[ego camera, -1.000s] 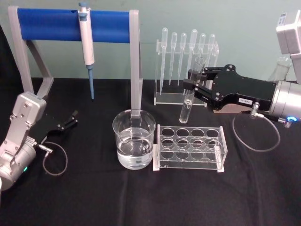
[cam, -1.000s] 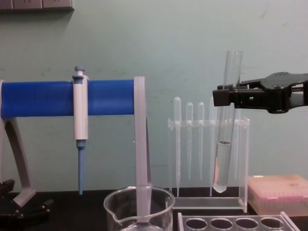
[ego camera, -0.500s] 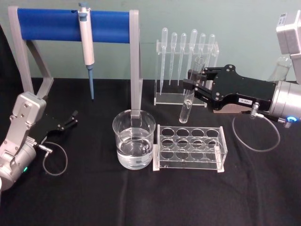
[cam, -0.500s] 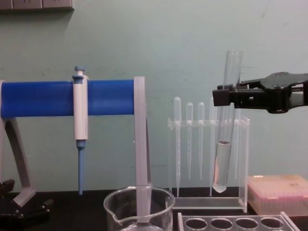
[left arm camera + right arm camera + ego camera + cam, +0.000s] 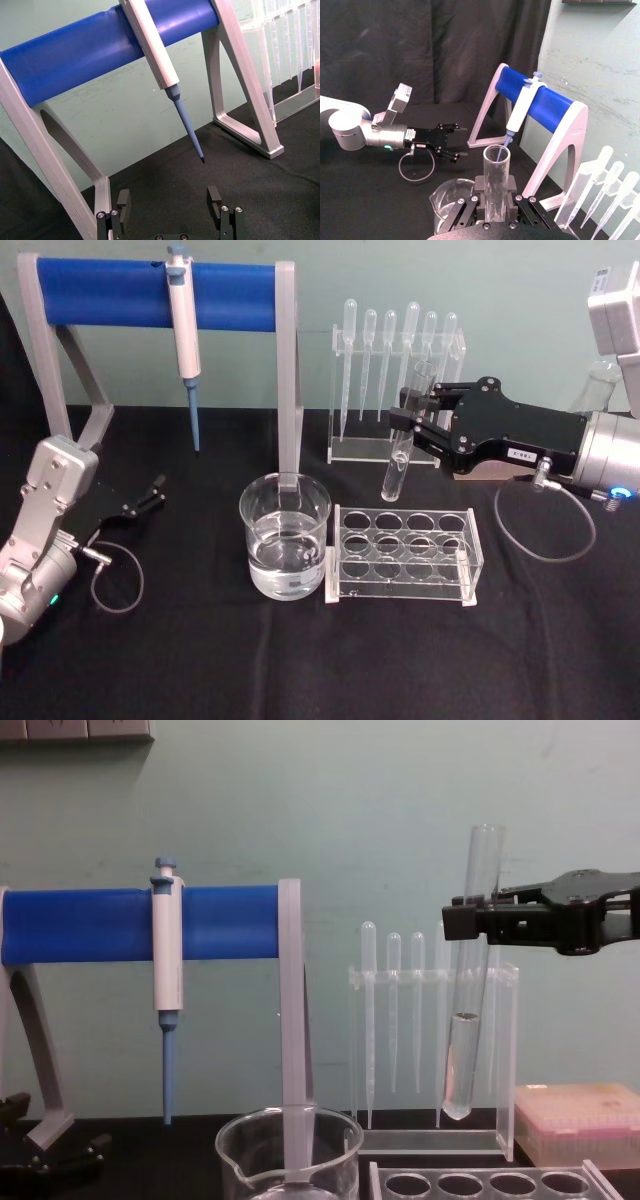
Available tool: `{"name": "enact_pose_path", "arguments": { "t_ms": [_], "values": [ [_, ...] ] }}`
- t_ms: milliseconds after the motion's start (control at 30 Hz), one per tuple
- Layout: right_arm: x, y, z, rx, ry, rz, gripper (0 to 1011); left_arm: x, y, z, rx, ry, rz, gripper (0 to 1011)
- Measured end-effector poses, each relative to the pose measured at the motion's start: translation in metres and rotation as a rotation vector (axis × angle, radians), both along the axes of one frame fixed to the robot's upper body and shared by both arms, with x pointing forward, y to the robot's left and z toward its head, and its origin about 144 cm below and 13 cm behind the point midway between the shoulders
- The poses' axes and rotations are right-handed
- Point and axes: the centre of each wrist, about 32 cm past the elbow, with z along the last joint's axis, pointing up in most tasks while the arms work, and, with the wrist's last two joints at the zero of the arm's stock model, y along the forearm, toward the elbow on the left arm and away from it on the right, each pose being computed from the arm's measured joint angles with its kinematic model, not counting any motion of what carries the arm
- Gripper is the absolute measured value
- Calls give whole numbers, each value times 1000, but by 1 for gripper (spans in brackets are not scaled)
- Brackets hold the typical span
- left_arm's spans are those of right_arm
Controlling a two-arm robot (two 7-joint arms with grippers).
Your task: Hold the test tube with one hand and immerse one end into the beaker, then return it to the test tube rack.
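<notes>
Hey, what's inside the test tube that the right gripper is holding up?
The test tube holds clear liquid in its bottom part. Above the surface line it looks empty up to the open rim. The right gripper covers a short band of the tube near the top.

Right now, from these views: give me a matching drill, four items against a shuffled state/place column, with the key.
Items:
1. test tube
2. beaker
3. test tube rack
4. pipette

States:
A. hangs on the blue bar stand
B. stands on the table, holes empty
C. clamped in the right gripper, off the table, some liquid at its bottom
D. on the table left of the test tube rack, partly filled with clear liquid

Pairs: 1-C, 2-D, 3-B, 4-A.

The left gripper sits open and idle at the table's left.
</notes>
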Motion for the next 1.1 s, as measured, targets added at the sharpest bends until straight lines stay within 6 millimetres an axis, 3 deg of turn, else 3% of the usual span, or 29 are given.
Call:
{"name": "enact_pose_path", "arguments": {
  "t_ms": [1100],
  "values": [
    [0,0,0,0,0,0,236,0,0,0,0,0,0,1000]
  ]
}}
